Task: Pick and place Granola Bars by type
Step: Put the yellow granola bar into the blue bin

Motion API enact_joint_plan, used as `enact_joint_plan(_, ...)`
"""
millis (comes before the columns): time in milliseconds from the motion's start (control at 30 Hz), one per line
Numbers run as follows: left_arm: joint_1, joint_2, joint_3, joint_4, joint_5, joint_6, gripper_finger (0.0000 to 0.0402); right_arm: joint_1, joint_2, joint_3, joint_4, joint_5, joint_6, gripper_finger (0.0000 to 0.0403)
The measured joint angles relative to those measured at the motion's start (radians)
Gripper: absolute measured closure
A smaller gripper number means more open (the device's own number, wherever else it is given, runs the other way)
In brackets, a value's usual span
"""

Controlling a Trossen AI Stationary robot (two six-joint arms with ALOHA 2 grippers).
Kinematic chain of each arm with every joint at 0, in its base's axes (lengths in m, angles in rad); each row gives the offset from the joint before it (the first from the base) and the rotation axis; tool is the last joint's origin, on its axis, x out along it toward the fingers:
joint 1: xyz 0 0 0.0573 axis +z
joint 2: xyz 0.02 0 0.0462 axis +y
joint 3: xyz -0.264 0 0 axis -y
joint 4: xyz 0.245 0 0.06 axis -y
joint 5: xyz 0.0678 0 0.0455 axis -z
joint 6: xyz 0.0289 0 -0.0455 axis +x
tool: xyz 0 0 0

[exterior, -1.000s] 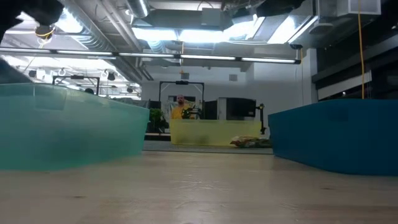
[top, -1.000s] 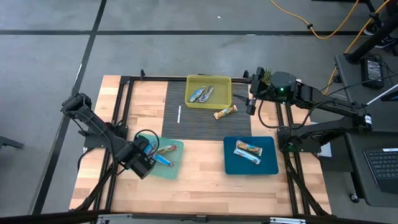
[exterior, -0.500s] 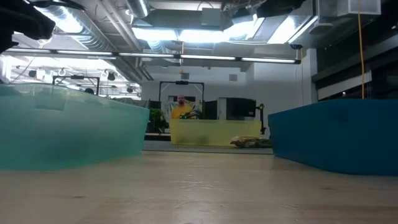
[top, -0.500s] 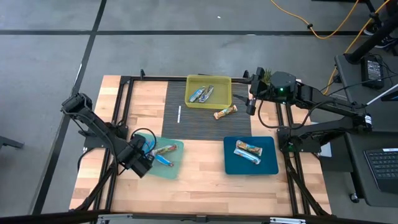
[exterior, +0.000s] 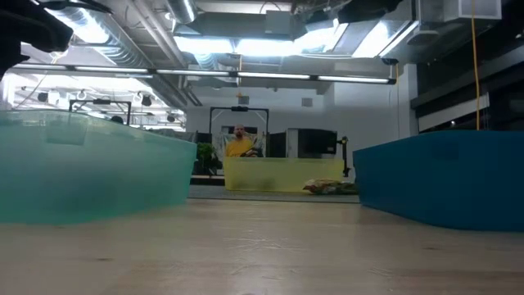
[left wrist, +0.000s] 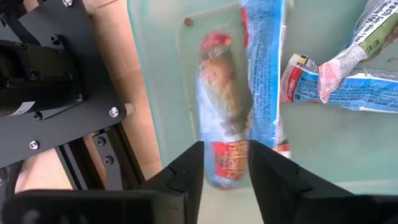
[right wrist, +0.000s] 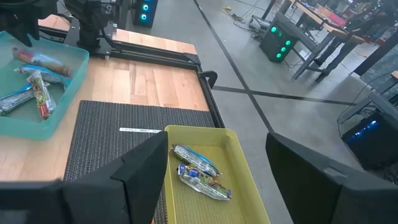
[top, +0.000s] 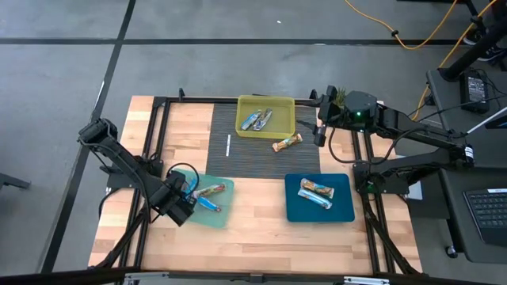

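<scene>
Your left gripper (left wrist: pixel 227 163) is sitting low over the near-left corner of the translucent teal plastic tray (top: pixel 224 215) on the left side of the wooden table (top: pixel 253 229), and in the left wrist view its two dark fingers (left wrist: pixel 186 168) stand on either side of a blue-and-red wrapped granola bar (left wrist: pixel 225 106) lying in that tray. The fingers are partly spread, with a sliver of gap on each side of the wrapper, so it doesn't look like a real pinch, though from that angle you can't fully rule out a light touch. Just beside that bar there's a long bright blue wrapped bar (left wrist: pixel 264 68), and next to it a crumpled blue-and-white wrapped bar (left wrist: pixel 348 74), all in the same teal tray. Your right gripper (top: pixel 320 134) hangs up by the far right corner of the yellow plastic tray (top: pixel 283 131), fingers spread wide with nothing between them. That yellow tray holds two silvery-grey wrapped bars (top: pixel 257 119), lying side by side. One tan/orange-brown wrapped bar (top: pixel 287 142) is out on the dark ribbed mat (top: pixel 238 162), just outside the yellow tray's near right corner. The dark blue plastic tray (top: pixel 342 210) on the right has two more bars (top: pixel 315 192) in it, touching each other. A thin white stick (top: pixel 228 146) lies on the mat's left edge, well apart from everything.
</scene>
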Motion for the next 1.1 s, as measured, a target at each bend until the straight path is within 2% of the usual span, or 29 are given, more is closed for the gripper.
enact_joint_plan(233,0.001,0.0,0.005,-0.003,-0.013,-0.017,0.0257,0.0,0.004,0.0,-0.049,0.0,-0.002,0.0131)
enact_joint_plan(533,0.03,0.0,0.057,-0.007,-0.151,0.031,0.0256,-0.084,0.125,-0.015,-0.301,-0.075,-0.079,0.013)
enact_joint_plan(667,0.066,0.0,0.079,-0.008,-0.176,0.117,0.0254,-0.138,0.186,-0.055,-0.305,-0.104,-0.079,0.012)
enact_joint_plan(867,0.108,0.0,0.099,-0.008,-0.206,0.216,0.0256,-0.212,0.275,-0.146,-0.299,-0.181,-0.106,0.0075)
enact_joint_plan(1000,0.121,0.0,0.104,-0.008,-0.231,0.249,0.0255,-0.23,0.328,-0.211,-0.251,-0.218,-0.153,0.0048)
enact_joint_plan(1100,0.132,0.0,0.104,-0.008,-0.244,0.259,0.0254,-0.23,0.368,-0.24,-0.194,-0.218,-0.2,0.0042)
